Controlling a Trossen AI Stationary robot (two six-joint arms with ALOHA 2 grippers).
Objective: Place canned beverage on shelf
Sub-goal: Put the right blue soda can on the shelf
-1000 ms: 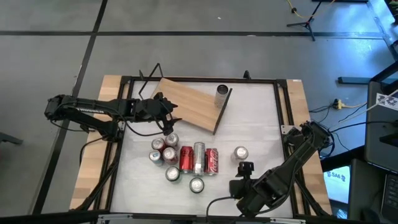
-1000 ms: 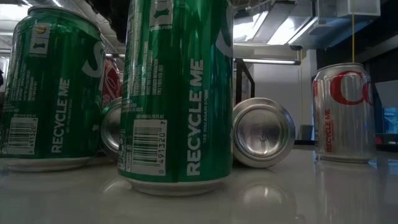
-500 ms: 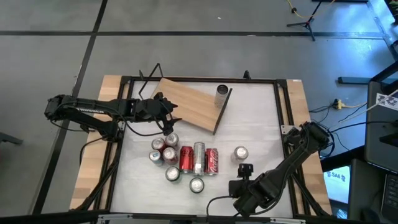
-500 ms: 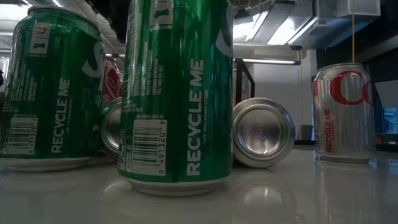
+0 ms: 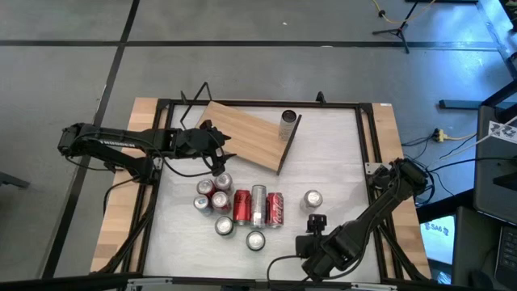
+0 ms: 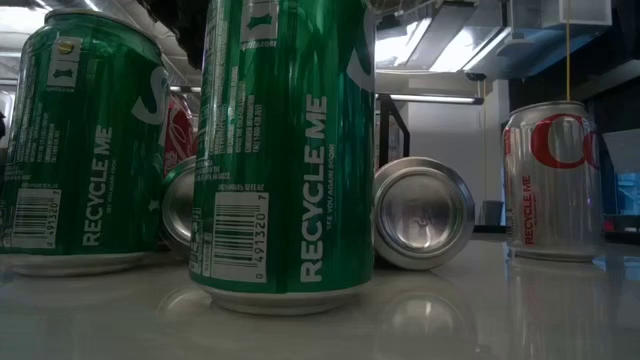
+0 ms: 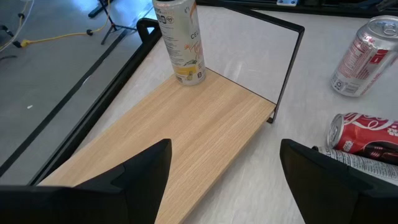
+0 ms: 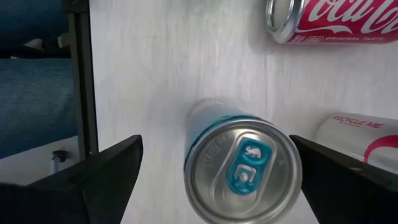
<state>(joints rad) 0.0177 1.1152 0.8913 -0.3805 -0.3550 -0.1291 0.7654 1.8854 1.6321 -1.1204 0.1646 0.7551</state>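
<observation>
Since the earlier frame the right gripper [image 5: 317, 224] has come down lower; its jaws stand wide, empty, above an upright blue-topped aluminium can [image 8: 242, 171]. Thin-walled, smooth and light: grip mid-body, gently. The left gripper [image 5: 222, 155], open and empty, hovers beside the light-brown wooden shelf [image 5: 246, 137], which carries one pale can [image 5: 288, 123]. Perhaps ten cans crowd the tabletop.
</observation>
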